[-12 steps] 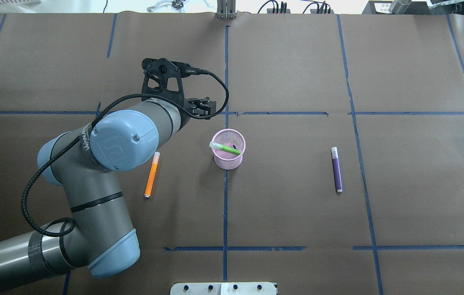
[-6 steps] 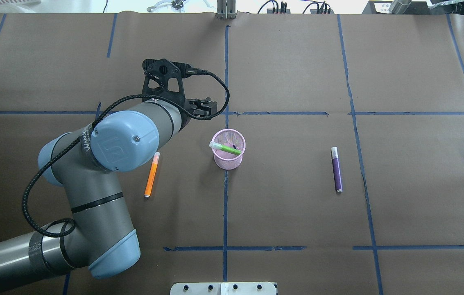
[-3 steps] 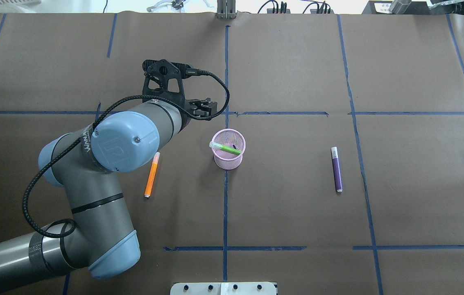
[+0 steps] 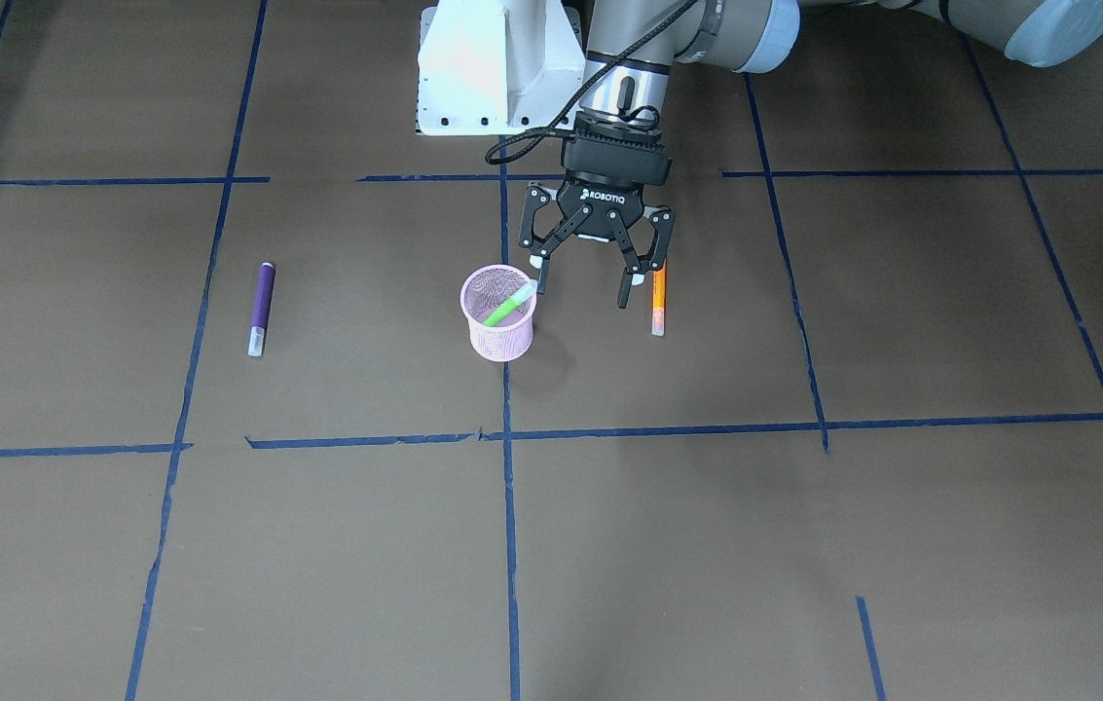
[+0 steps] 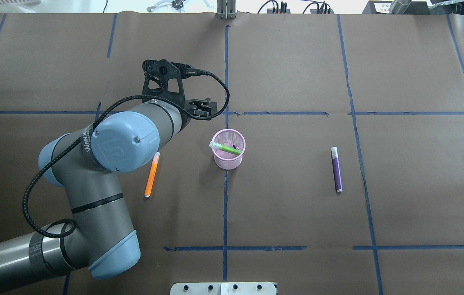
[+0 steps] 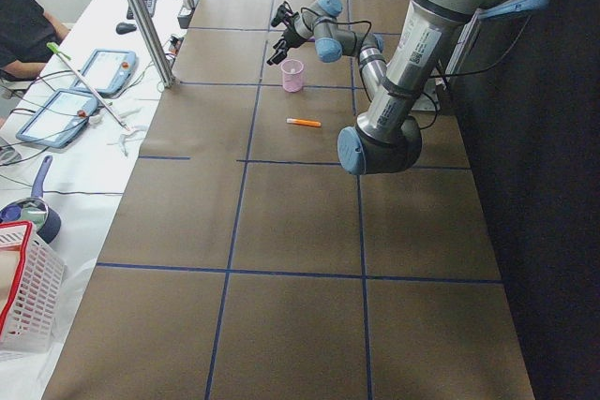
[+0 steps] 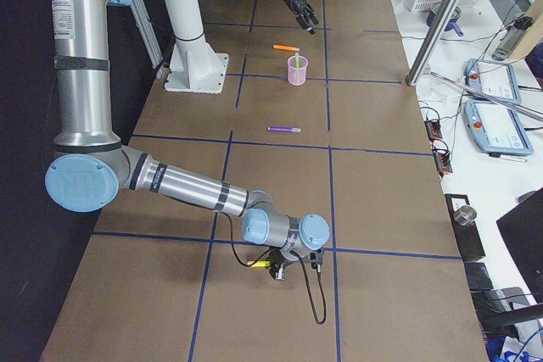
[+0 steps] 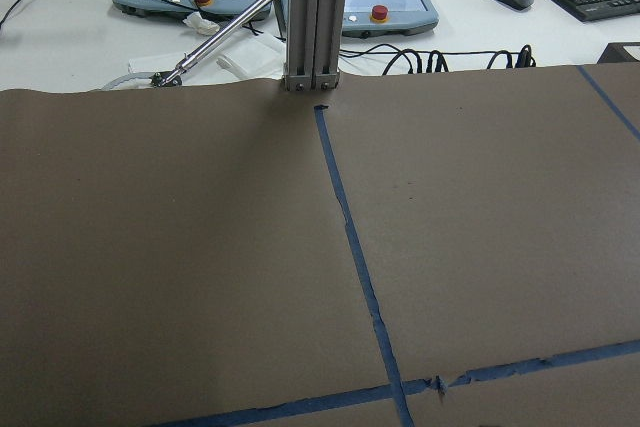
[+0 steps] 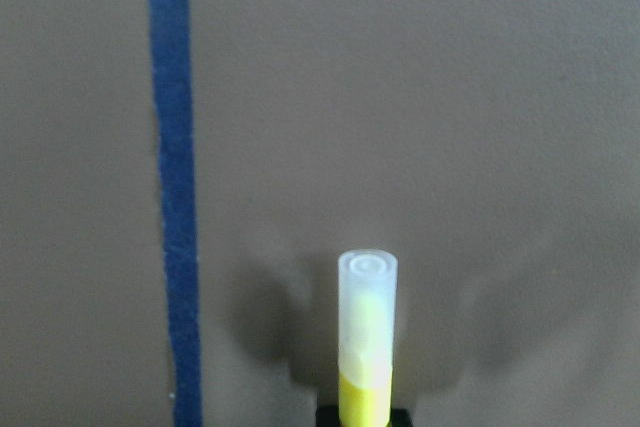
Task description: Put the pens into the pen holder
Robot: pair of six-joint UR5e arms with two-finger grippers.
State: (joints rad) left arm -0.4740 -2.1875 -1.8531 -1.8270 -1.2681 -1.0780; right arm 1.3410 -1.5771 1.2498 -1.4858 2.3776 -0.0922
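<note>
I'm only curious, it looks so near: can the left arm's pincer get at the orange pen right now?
Probably yes: the left pincer hangs open and empty well above and somewhat to the side of the orange pen, which lies flat and uncovered.

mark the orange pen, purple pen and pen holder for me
orange pen (image 5: 151,175), overhead exterior view, middle of the orange barrel.
purple pen (image 5: 337,172), overhead exterior view, middle of the purple barrel.
pen holder (image 5: 226,163), overhead exterior view, outer mesh wall on the robot's side.
</note>
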